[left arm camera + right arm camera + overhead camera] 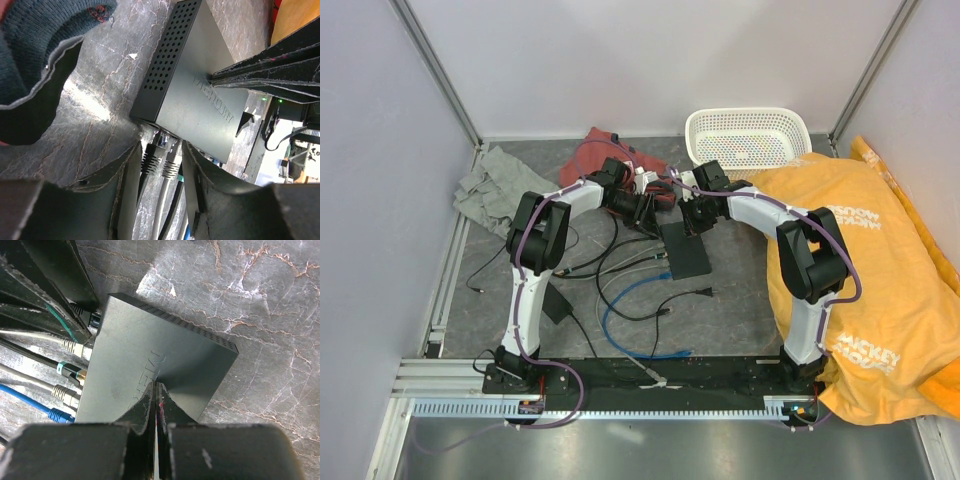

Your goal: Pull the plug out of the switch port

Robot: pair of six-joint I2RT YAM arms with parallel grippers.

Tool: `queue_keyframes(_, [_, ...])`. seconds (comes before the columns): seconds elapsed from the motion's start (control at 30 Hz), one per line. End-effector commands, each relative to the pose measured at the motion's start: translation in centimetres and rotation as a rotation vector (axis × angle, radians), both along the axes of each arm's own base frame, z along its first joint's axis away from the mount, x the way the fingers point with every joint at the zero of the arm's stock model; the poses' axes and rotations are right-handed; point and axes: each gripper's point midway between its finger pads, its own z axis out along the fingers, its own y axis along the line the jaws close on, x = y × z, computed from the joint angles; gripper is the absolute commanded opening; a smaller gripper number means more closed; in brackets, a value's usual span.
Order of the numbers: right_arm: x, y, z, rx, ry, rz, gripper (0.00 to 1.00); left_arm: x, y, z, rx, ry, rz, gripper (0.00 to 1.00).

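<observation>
The switch point(684, 252) is a flat black box lying mid-table; it also shows in the left wrist view point(195, 85) and in the right wrist view point(150, 350). Several cables are plugged into its port edge. My left gripper point(162, 156) is open, and its fingers point(125, 190) straddle a black plug point(153, 159) and a grey plug point(173, 163) that both sit in ports. My right gripper point(156, 387) is shut and empty, with its tips pressed onto the switch's top face. Grey, teal-banded black and blue plugs point(64, 392) sit further along the same edge.
A white basket point(748, 135) stands at the back right. A large orange cloth point(880, 260) covers the right side. Red point(605, 150) and grey-green point(500, 185) cloths lie at the back left. Loose cables point(640, 300) and a small black adapter point(558, 308) lie in front.
</observation>
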Motion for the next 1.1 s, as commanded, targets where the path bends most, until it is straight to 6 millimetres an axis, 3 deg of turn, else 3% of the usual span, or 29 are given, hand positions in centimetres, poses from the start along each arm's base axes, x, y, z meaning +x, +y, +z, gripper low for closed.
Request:
queue_keyframes(0.0, [-2.2,-0.5,-2.9,-0.067,0.083,0.023,0.00,-1.2,-0.1,-2.6,0.043,0.021,-0.038,0.43])
queue_keyframes(0.07, [-2.1,-0.5,-2.7,-0.069,0.079,0.022,0.00,-1.3,-0.2,-2.7,0.042,0.018,-0.041,0.32])
queue_keyframes(0.5, [-2.2,0.1,-2.7,-0.079,0.065,0.046,0.00,-1.4,-1.4,-2.8,0.061,0.019,-0.039,0.29])
queue_keyframes(0.67, [-2.2,0.0,-2.8,-0.082,0.066,0.047,0.00,-1.7,-1.8,-2.9,0.070,0.012,-0.048,0.13])
queue_keyframes(1.07, [-2.3,0.3,-2.8,-0.083,0.063,0.055,0.00,-1.7,-1.5,-3.0,0.089,0.002,-0.048,0.02])
